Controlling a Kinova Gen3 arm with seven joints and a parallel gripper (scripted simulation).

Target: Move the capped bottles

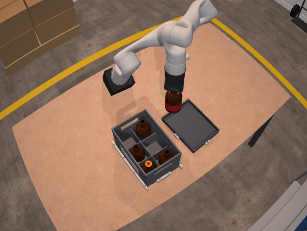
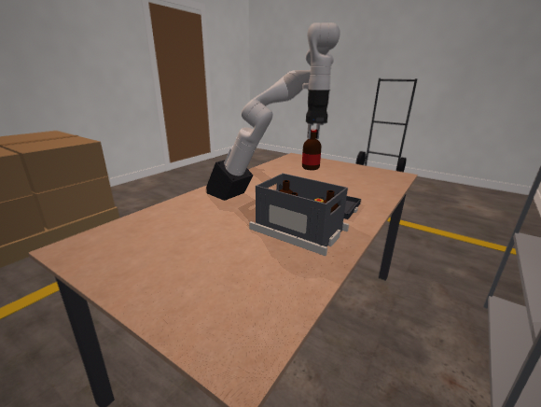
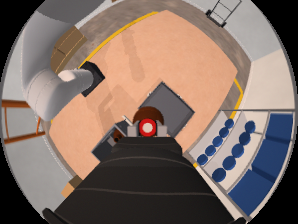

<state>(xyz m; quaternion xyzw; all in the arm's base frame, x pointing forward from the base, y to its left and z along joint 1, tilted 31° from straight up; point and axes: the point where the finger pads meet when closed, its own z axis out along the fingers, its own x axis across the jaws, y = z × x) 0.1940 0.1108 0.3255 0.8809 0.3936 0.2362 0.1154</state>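
Note:
My gripper (image 1: 173, 92) (image 2: 313, 133) (image 3: 147, 125) is shut on the neck of a brown bottle (image 1: 173, 98) (image 2: 312, 159) (image 3: 146, 113) with a red cap and red label. The bottle hangs upright, high above the table, near the tray's back-left corner in the top view. The tray (image 1: 193, 127) (image 2: 353, 205) (image 3: 173, 104) is empty. The grey crate (image 1: 175, 162) (image 2: 265, 205) holds one capped bottle (image 1: 148, 165) (image 2: 319, 200) with a yellow and red cap, and three open bottles (image 1: 143, 130) (image 1: 137, 153) (image 1: 166, 157). Two compartments are empty. Crate walls hide the lower bottle parts.
Pale strips (image 1: 129, 165) (image 2: 289, 238) lie along the crate's outer sides, and small pale pieces (image 1: 207, 142) sit by the tray. The crate and tray stand side by side with a narrow gap. The arm's black base (image 1: 119, 86) (image 2: 228, 182) stands behind the crate.

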